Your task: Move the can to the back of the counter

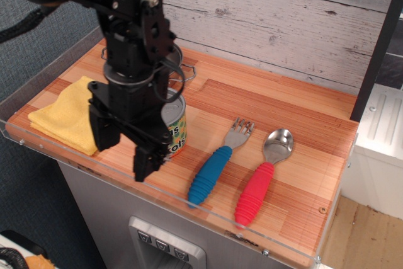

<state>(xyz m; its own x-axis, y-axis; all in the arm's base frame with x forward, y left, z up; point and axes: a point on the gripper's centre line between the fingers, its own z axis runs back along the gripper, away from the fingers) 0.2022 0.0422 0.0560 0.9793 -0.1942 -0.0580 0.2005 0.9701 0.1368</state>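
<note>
The can (177, 131) stands on the wooden counter (271, 102) near its front left. Only its right side shows: part of the grey top and part of the yellow-green label. The black arm hides the remainder. My gripper (121, 155) hangs low over the front edge, in front of and to the left of the can, with its two fingers spread apart. One finger (101, 131) is by the cloth and the other (143, 163) is in front of the can. I cannot tell whether they touch the can.
A yellow cloth (58, 116) lies at the front left. A steel pot sits behind the arm, with part of its bowl and its handles showing. A blue-handled fork (212, 173) and a red-handled spoon (255, 192) lie to the right. A clear rim (264, 239) edges the counter, and a white plank wall stands behind it.
</note>
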